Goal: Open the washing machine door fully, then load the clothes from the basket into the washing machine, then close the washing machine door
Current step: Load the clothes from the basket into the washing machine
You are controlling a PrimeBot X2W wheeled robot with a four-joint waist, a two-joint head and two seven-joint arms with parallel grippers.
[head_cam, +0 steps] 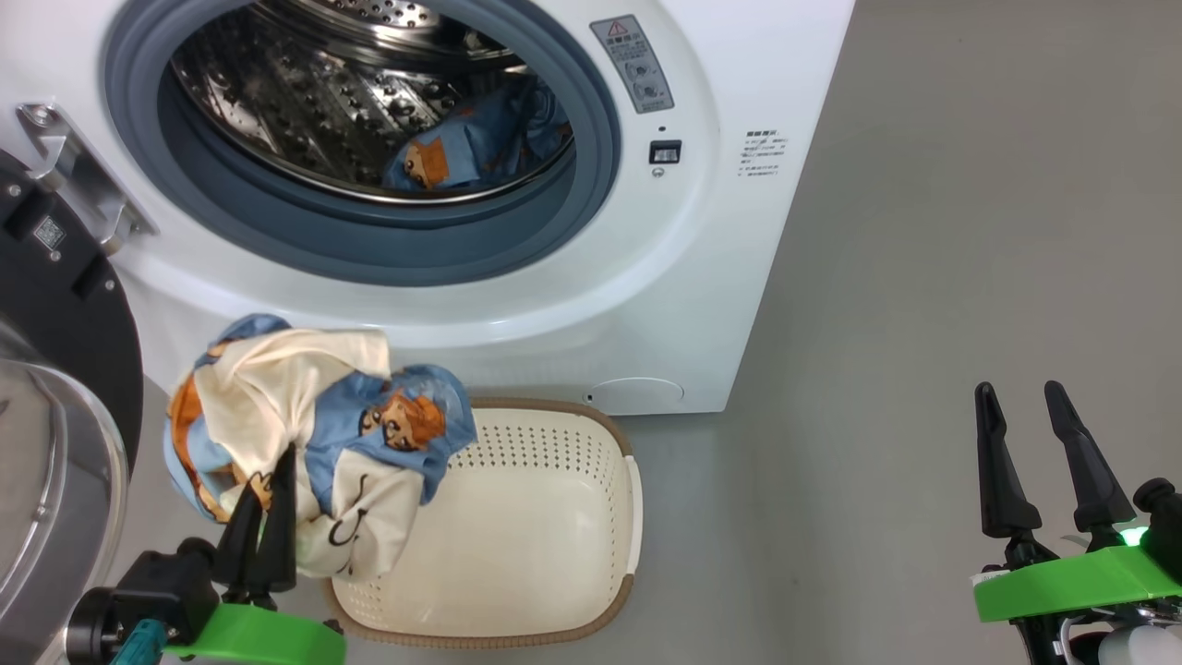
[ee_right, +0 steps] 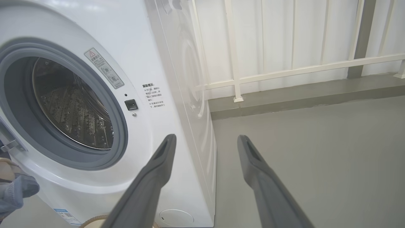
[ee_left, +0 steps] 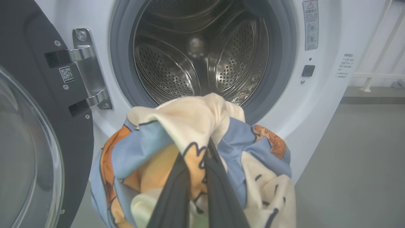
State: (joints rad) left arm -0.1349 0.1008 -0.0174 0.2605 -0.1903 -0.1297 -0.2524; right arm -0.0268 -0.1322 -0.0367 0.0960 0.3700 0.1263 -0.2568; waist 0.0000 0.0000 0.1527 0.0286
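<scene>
The white washing machine (head_cam: 646,305) stands with its washing machine door (head_cam: 55,369) swung open to the left, black rim and glass bowl showing. A blue piece with an orange bear (head_cam: 471,148) lies inside the steel drum. My left gripper (head_cam: 272,466) is shut on the clothes (head_cam: 305,434), a blue and cream bundle hanging above the left end of the cream basket (head_cam: 545,536), just below the drum opening. In the left wrist view the clothes (ee_left: 190,152) bunch around my fingers (ee_left: 177,190) in front of the drum (ee_left: 196,53). My right gripper (head_cam: 1023,399) stands open over the floor at right.
Grey floor (head_cam: 970,231) stretches to the right of the machine. A white railing (ee_right: 284,69) and wall run behind it in the right wrist view. The open door's hinge bracket (ee_left: 87,66) sits left of the drum opening. The basket's inside looks bare.
</scene>
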